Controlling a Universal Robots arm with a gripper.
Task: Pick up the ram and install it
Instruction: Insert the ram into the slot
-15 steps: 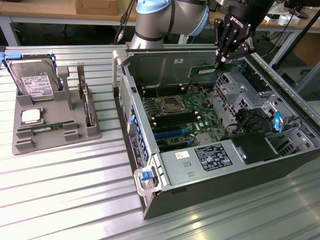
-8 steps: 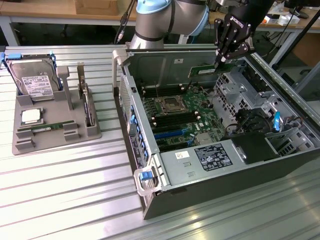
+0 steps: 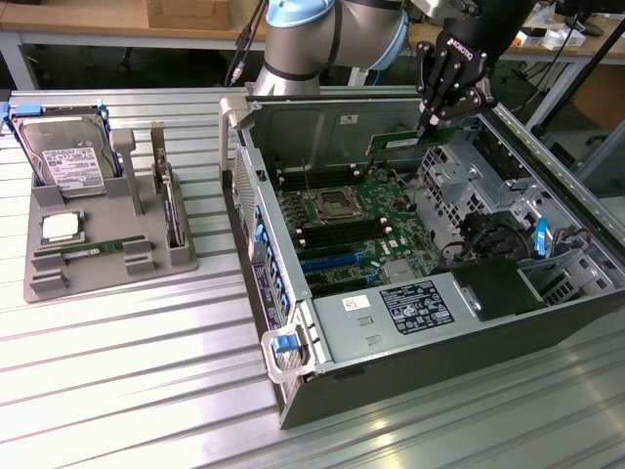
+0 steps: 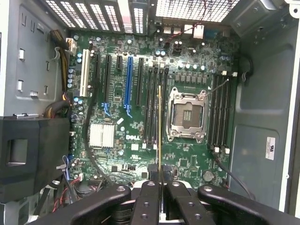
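My hand (image 3: 426,123) grips the ram (image 3: 395,145) edge-down over the motherboard (image 3: 342,230), its length parallel to the slots (image 4: 152,105).

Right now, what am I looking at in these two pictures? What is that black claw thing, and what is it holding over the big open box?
That is a robot arm. Its black fingers work like a hand. One picture comes from a camera off the arm that sees the whole scene; the other from a camera on its wrist, looking down. The open box is a computer case lying on a metal table, its green main board showing. The fingers pinch the ram, a thin green memory stick, above that board. On the exterior view's left, a grey tray holds a hard drive, a square silver chip and a second stick.
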